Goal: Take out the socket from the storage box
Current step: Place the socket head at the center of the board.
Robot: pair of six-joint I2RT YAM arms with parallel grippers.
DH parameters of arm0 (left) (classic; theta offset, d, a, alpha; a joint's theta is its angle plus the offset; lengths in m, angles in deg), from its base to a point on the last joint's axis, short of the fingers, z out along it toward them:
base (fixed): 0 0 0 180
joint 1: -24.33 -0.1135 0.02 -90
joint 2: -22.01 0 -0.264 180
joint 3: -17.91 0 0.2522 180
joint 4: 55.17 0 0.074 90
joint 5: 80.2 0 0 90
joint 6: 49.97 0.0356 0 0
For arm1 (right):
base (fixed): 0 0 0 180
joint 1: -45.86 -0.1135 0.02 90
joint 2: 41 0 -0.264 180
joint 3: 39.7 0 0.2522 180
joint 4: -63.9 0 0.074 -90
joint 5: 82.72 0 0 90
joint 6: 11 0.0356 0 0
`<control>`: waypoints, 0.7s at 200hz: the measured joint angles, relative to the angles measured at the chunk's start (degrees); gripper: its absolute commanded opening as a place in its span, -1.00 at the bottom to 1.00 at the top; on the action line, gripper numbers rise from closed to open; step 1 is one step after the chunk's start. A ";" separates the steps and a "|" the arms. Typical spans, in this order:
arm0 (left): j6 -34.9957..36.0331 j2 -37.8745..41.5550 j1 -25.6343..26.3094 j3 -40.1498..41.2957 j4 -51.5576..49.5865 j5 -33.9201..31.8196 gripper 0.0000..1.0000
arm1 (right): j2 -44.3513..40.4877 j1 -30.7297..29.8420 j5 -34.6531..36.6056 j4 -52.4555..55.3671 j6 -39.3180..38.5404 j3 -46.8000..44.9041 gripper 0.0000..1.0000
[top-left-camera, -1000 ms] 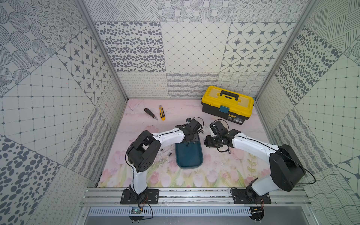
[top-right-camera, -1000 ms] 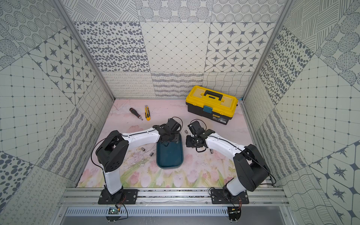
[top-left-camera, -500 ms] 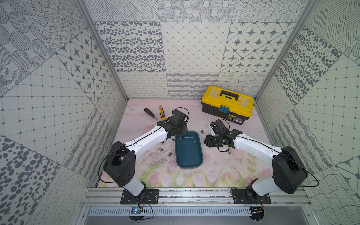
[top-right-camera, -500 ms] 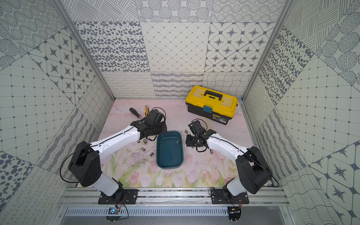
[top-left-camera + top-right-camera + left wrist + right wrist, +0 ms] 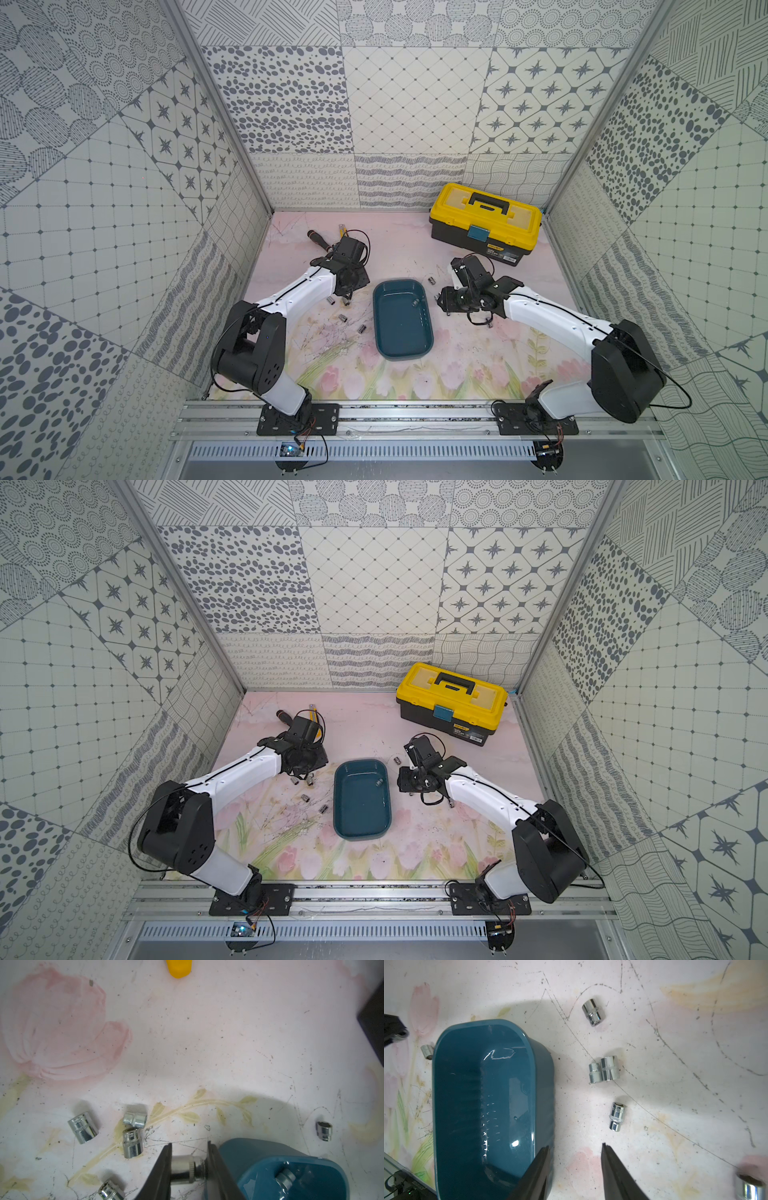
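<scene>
Over the worktop [image 5: 395,249] just left of the storage box [image 5: 401,332], left hand [image 5: 189,1153] grips a socket [image 5: 185,1168]: set it low beside the loose sockets [image 5: 133,1142] so it won't roll. Right hand [image 5: 575,1145] gapes empty by the box; second socket [image 5: 415,303] lies inside.

storage box [image 5: 401,336] is set mid-table | one socket [image 5: 415,303] is left inside, far right corner | loose sockets [image 5: 343,318] are scattered to its left | toolbox [image 5: 485,220] is placed behind, rightward | screwdriver [image 5: 316,240] is laid behind, leftward
</scene>
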 measured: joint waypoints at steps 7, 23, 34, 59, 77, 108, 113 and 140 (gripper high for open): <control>-0.20 -0.59 -0.17 0.42 0.02 0.07 -0.55 | -0.55 0.00 0.02 0.04 -0.22 0.00 -0.09; -0.55 -1.90 -0.46 1.36 0.07 0.11 -0.55 | -1.49 0.00 0.15 0.31 -0.50 0.00 -0.09; -0.79 -2.78 -0.59 1.90 0.24 0.17 -0.55 | -1.79 0.00 0.24 0.42 -0.68 0.00 -0.09; -1.01 -4.68 -0.72 2.84 0.68 0.46 -0.56 | -1.88 0.00 0.48 0.57 -0.87 0.00 -0.09; -1.20 -5.86 -0.76 3.26 1.07 0.83 -0.56 | -1.88 0.00 0.59 0.61 -0.92 0.00 -0.09; -1.31 -7.15 -0.79 3.56 2.10 1.55 -0.55 | -1.88 0.00 0.61 0.63 -1.05 0.00 -0.09; -1.33 -7.23 -0.79 3.58 2.29 1.55 -0.55 | -1.88 0.00 0.61 0.63 -1.05 0.00 -0.09; -1.40 -7.72 -0.79 3.69 3.21 1.84 -0.47 | -1.88 0.00 0.63 0.63 -1.05 0.00 -0.09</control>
